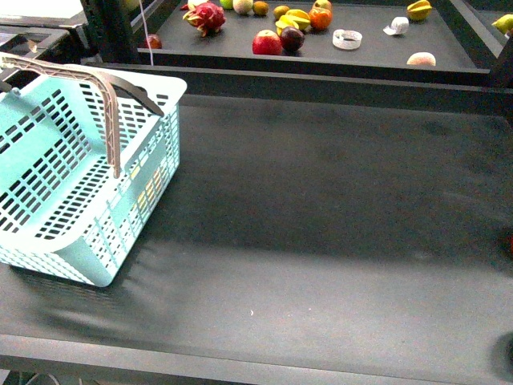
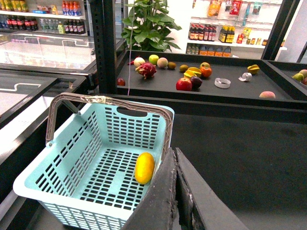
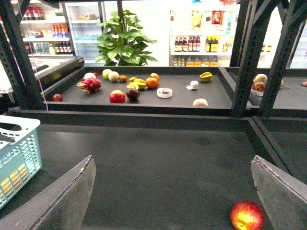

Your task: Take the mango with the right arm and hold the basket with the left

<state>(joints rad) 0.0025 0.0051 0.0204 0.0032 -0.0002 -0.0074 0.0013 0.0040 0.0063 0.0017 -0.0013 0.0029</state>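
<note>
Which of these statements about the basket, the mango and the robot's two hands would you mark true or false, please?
1. The mango lies inside the basket. True.
2. The right hand is shut on the mango. False: its fingers stand wide apart with nothing between them.
3. A red apple lies on the near table, close to the right hand. True.
4. The basket is pink. False: it is light turquoise, with a grey handle.
5. The left hand sits at the basket's rim. True, though whether it grips the rim cannot be told.
</note>
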